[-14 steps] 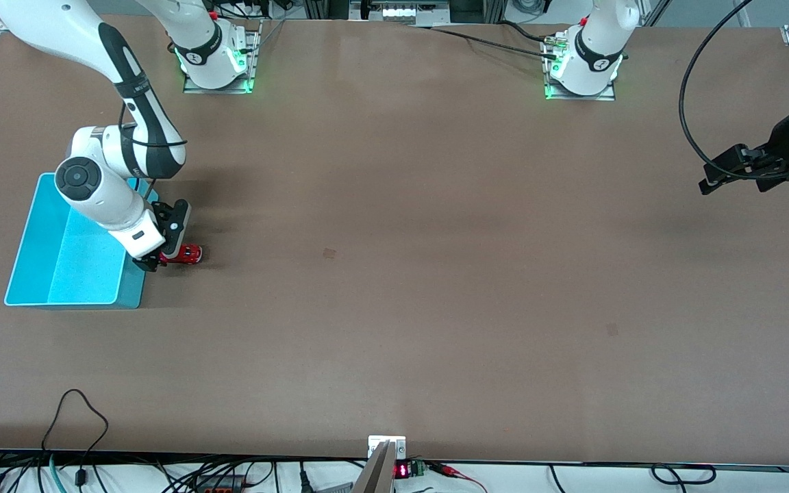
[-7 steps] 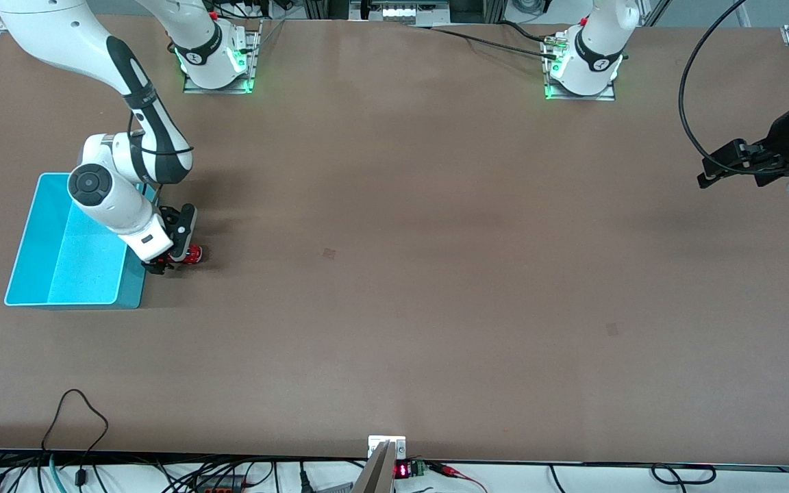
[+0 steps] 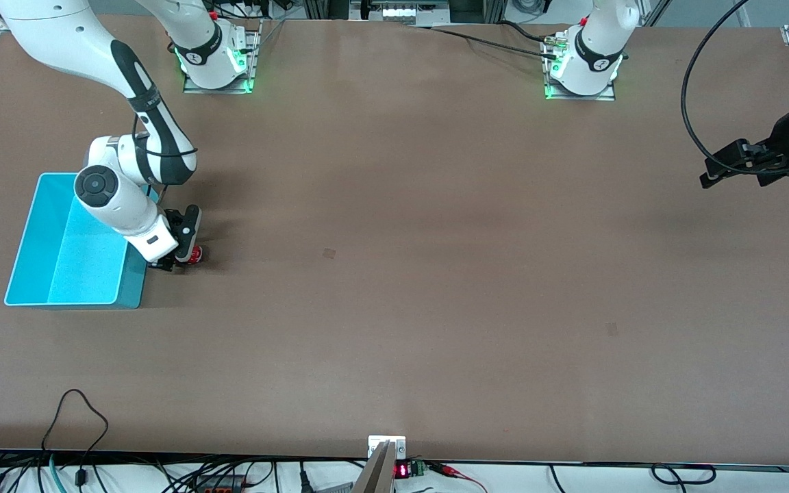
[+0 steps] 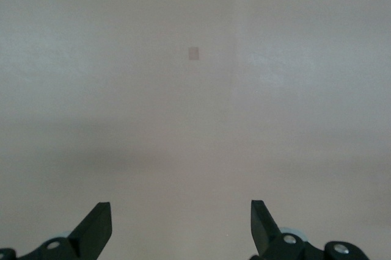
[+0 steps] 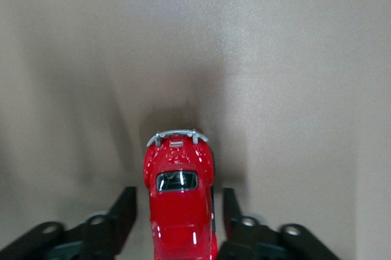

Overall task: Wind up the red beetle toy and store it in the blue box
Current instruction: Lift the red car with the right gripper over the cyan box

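The right gripper [image 3: 185,257] is low over the bench [image 3: 394,274], just beside the blue box [image 3: 31,253] at the right arm's end, and its fingers [image 5: 125,208] straddle the red beetle toy [image 5: 180,202]. In the right wrist view both fingers stand close alongside the car's flanks with narrow slivers of gap on each side, so they look partly drawn in and not yet pinching; from this angle I cannot be sure whether the pads have touched the paint.

The main risk is a poor bite. The car's body is rounded and glossy, so if the fingers land high on the curved sides it could squirt out or tip as they squeeze. Its wheels are free on the bench, so an uneven touch, one finger arriving first, could roll or skew it away. It also sits close to the box wall, which could catch the gripper during the pull-back needed for winding.

The toy is tiny beside the box, shiny red, with a silvery bumper at the end pointing away from the gripper and a small dark window on its roof. It rests upright on the bench, outside the box, slightly nearer the front camera than the box's middle.

The left gripper [image 4: 180,226] waits in the air over the open bench top at the left arm's end, fingers spread wide and empty.
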Available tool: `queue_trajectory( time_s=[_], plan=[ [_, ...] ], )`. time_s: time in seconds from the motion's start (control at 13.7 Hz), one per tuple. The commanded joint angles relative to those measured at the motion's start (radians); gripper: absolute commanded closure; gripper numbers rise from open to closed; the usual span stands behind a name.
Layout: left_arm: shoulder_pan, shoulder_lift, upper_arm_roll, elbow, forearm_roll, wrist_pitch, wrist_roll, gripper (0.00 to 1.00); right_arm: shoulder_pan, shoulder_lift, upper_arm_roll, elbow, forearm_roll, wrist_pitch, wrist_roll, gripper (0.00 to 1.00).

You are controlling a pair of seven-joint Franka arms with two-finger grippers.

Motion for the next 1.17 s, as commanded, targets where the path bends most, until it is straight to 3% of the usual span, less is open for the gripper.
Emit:
queue_trajectory(
  time_s=[0.0,0.15,0.36,0.73,0.95,1.09],
  plan=[
    [0.002,-0.017,0.003,-0.011,0.015,0.0,0.026,0.0,-0.018,-0.002,0.025,0.0,-0.011,0.011,0.003,0.8],
    [0.002,-0.017,0.002,-0.009,0.015,0.005,0.026,0.0,-0.02,-0.014,0.045,0.005,-0.008,0.008,0.004,0.99],
    [0.002,-0.016,0.003,-0.009,0.015,0.005,0.026,0.0,-0.017,-0.037,0.086,0.04,0.022,-0.007,0.151,1.0],
    [0.002,-0.016,0.002,-0.008,0.015,0.014,0.026,0.0,-0.008,-0.128,0.128,0.172,0.077,-0.235,0.554,1.0],
    [0.002,-0.013,0.003,-0.008,0.015,0.016,0.026,0.0,-0.006,-0.188,0.096,0.184,0.074,-0.335,0.833,1.0],
    [0.002,-0.013,0.003,-0.008,0.015,0.016,0.026,0.0,0.05,-0.209,-0.026,0.221,0.074,-0.439,0.982,1.0]
  ],
)
